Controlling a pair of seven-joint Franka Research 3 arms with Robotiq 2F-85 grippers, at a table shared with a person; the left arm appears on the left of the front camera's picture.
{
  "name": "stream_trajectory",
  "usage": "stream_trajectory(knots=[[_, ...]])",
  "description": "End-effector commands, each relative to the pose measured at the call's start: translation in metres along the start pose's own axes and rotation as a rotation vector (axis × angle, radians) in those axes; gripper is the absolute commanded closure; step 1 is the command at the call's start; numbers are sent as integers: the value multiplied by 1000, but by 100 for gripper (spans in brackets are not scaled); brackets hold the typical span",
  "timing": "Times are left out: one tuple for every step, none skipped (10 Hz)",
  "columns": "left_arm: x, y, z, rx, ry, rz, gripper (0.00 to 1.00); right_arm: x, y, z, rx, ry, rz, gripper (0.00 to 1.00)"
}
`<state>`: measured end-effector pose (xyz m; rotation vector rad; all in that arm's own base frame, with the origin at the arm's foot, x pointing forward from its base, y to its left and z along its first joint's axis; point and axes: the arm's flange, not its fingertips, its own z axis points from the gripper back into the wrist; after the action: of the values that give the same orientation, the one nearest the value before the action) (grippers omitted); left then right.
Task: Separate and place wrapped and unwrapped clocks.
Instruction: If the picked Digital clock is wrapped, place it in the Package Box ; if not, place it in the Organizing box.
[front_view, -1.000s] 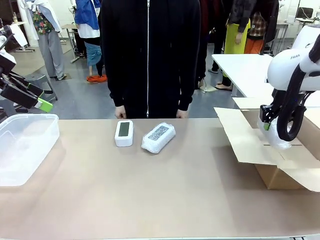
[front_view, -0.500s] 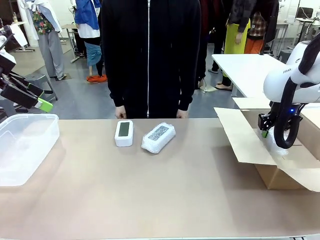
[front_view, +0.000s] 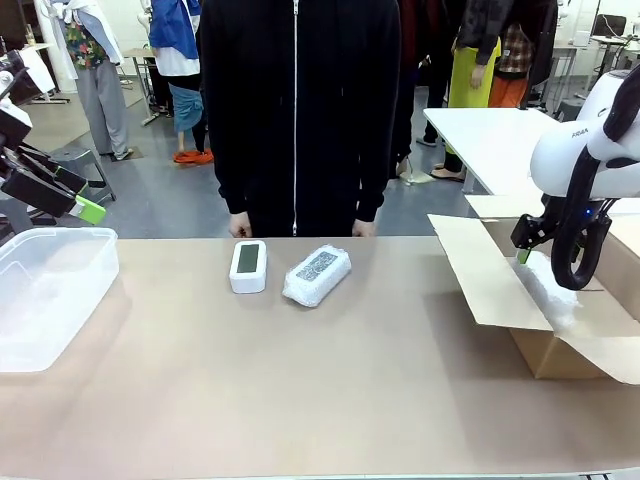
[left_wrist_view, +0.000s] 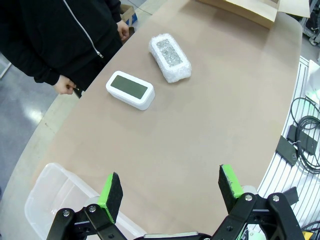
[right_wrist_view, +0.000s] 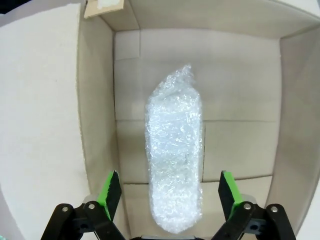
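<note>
Bubble-wrapped clock (right_wrist_view: 174, 165) is shown lying in the cardboard box (right_wrist_view: 95, 100), between the parted jaws of the right gripper (right_wrist_view: 169, 192) (no contact); left gripper (left_wrist_view: 171, 187) is held equally wide; bare clock (front_view: 248, 265) and second wrapped clock (front_view: 317, 275) are seen side by side on the table (front_view: 300, 380)

My pads (right_wrist_view: 111, 189) are green. White bubble-wrap bundle (right_wrist_view: 174, 165) lies in a brown cardboard box (right_wrist_view: 240, 65); bare clock (front_view: 248, 266) is white, dark-screened; the tabletop (front_view: 300, 390) is beige.
</note>
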<state>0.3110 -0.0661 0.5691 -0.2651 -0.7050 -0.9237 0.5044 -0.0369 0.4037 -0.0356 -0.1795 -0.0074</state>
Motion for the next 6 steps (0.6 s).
stream_trajectory(knots=[[-1,1,-1,-6,-14,0,0,-5,-3,26,29,-30,24,0],[-1,1,-1,-6,-14,0,0,-11,-5,57,42,-67,12,0],[-1,1,-1,-6,-14,0,0,-20,-5,90,43,-91,22,0],[-1,1,-1,-6,-14,0,0,-32,0,125,50,-119,40,0],[-1,1,-1,-6,-14,0,0,-43,6,158,79,-135,55,0],[-1,1,-1,-6,-14,0,0,-53,13,189,105,-167,64,0]])
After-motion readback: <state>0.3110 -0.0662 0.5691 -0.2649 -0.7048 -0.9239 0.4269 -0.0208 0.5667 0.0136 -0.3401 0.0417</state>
